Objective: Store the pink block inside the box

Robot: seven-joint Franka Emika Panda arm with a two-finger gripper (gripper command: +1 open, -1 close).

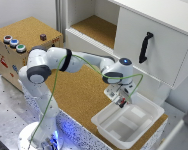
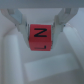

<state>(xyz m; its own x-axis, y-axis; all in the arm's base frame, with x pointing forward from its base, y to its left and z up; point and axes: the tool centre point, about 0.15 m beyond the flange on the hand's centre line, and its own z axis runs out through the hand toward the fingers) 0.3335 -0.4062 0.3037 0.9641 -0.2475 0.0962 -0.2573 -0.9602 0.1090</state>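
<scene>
My gripper (image 1: 122, 103) hangs over the far-left rim of the white tub (image 1: 144, 124) in the exterior view. It is shut on the pink block (image 1: 122, 104), a tiny reddish cube between the fingertips. In the wrist view the pink block (image 2: 40, 37) fills the middle, with a black letter on its face, and a finger (image 2: 19, 19) presses it on each side. The tub's white floor with a raised panel (image 2: 47, 67) lies below the block. The block is held above the tub, not touching it.
A wooden box with coloured buttons (image 1: 16, 42) stands at the exterior view's left. A white cabinet with a black handle (image 1: 145, 47) stands behind the tub. The cork table surface (image 1: 74, 95) runs under the arm. A green cable (image 1: 56, 82) loops along the arm.
</scene>
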